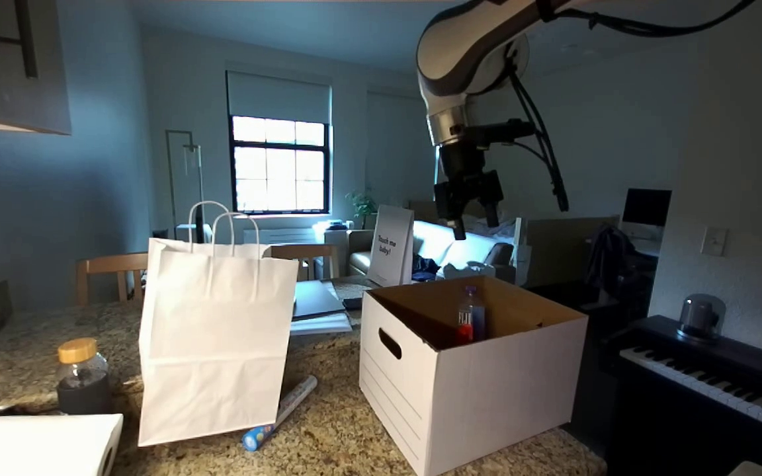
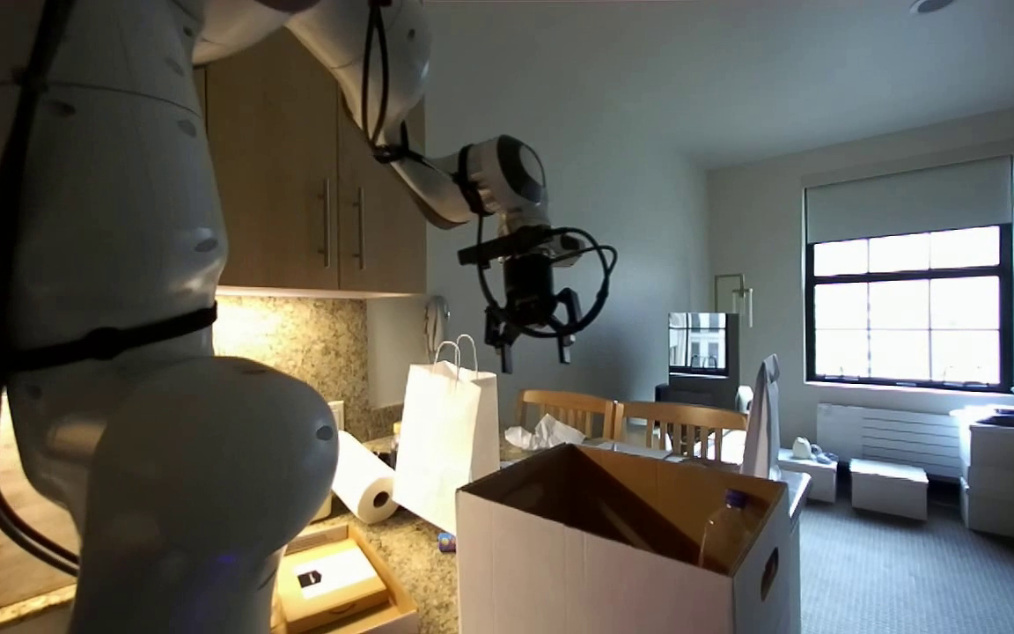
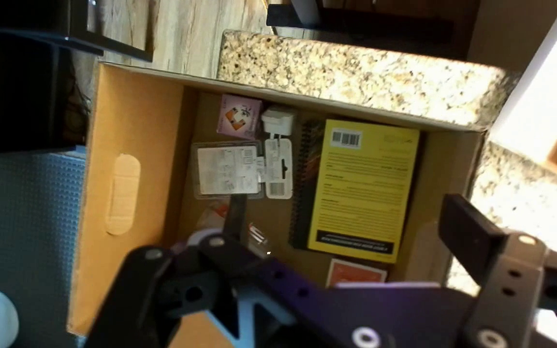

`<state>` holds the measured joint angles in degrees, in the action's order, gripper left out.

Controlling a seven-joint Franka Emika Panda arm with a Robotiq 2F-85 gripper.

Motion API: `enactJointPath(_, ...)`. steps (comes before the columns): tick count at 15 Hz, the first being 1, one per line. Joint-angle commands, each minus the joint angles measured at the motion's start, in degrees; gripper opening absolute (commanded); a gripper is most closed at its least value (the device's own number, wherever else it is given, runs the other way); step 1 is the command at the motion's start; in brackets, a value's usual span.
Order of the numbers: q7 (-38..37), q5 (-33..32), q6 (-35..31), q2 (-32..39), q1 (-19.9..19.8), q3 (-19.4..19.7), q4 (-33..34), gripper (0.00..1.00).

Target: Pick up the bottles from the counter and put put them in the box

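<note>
A clear bottle (image 1: 467, 318) with a blue-purple cap and red on its label stands upright inside the box (image 1: 507, 390), close to one wall. Part of the same bottle (image 2: 723, 537) shows above the box rim (image 2: 595, 572). From above, the bottle (image 3: 258, 239) is mostly covered by a finger of my gripper. The box rests on the speckled counter (image 1: 328, 430). My gripper (image 1: 475, 226) hangs above the box and points down. In the wrist view the gripper (image 3: 348, 210) is open, its fingers wide apart with nothing between them.
A yellow book (image 3: 363, 188) and small packages (image 3: 227, 169) lie on the box floor. Beside the box are a tall white paper bag (image 1: 215, 350) and a blue-ended tube (image 1: 282, 413). An orange-lidded jar (image 1: 83, 387) and a sign (image 1: 391, 248) stand on the counter.
</note>
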<state>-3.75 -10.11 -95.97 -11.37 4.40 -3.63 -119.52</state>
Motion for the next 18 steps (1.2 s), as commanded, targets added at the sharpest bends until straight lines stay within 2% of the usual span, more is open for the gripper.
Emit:
enactJointPath(1,0.24,-0.94,-6.41,-8.49,4.27,-5.21,-12.75,1.0)
enactJointPath(6,2.33,3.65,-18.84,-18.17,13.09,-11.22,-28.29,1.0)
enactJointPath(9,4.18,7.81,-23.43,-20.69,18.97,-13.05,-31.53,1.0)
enactJointPath(11,4.74,11.43,-24.85,-21.82,22.69,-13.96,-30.67,1.0)
enactJointPath(12,3.68,11.76,-23.24,-21.7,23.24,-14.82,-29.26,1.0)
enactJointPath(13,2.03,10.12,-22.94,-19.96,21.45,-14.94,-29.3,1.0)
enactJointPath(16,2.06,10.82,-22.93,-21.34,22.76,-15.81,-28.79,1.0)
enactJointPath(18,5.42,13.8,-26.29,-21.27,23.8,-13.19,-31.78,1.0)
